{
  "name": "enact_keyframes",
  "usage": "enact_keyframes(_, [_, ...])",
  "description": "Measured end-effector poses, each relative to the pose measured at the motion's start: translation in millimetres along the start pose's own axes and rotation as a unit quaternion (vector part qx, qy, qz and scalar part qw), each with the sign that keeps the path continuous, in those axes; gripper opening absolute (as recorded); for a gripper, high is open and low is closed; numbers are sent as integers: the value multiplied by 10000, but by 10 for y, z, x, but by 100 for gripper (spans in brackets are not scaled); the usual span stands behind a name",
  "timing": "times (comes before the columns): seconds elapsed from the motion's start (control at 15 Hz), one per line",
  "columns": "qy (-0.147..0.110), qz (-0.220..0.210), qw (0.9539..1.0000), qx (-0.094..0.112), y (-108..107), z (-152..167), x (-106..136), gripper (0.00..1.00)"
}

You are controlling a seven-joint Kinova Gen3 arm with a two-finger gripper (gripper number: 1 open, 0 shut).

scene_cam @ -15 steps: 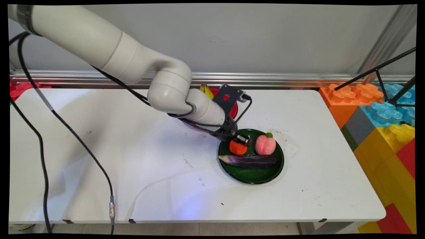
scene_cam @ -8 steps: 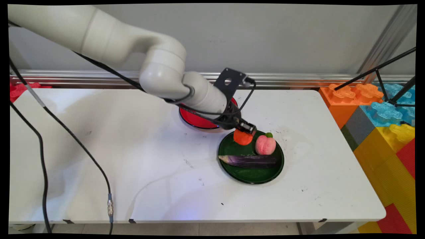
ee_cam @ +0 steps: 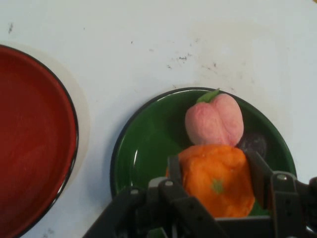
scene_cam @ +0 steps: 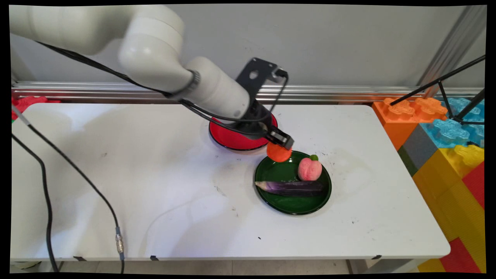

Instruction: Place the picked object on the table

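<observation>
Hand view: orange fruit (ee_cam: 216, 184) is pinched between the jaws of the gripper (ee_cam: 215, 186), held above green plate (ee_cam: 148, 139); peach (ee_cam: 214, 120) and eggplant (scene_cam: 290, 188) are seen on it, red plate (ee_cam: 29, 139) beside.

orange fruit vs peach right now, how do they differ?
The orange fruit is clamped between the end effector fingers and lifted over the green plate's far rim; the peach rests on that plate, untouched. The orange fruit is plain orange with a small green spot; the peach is pink, creased, with a green leaf. Both are rounded toy fruits of similar size.
</observation>
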Motion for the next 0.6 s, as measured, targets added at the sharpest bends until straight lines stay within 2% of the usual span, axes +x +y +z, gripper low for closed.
enact_keyframes(0.4, [-12,660,9974,-272,-393,-543,-165,0])
enact_keyframes(0.6, [-90,925,9947,-449,-662,-767,-340,0])
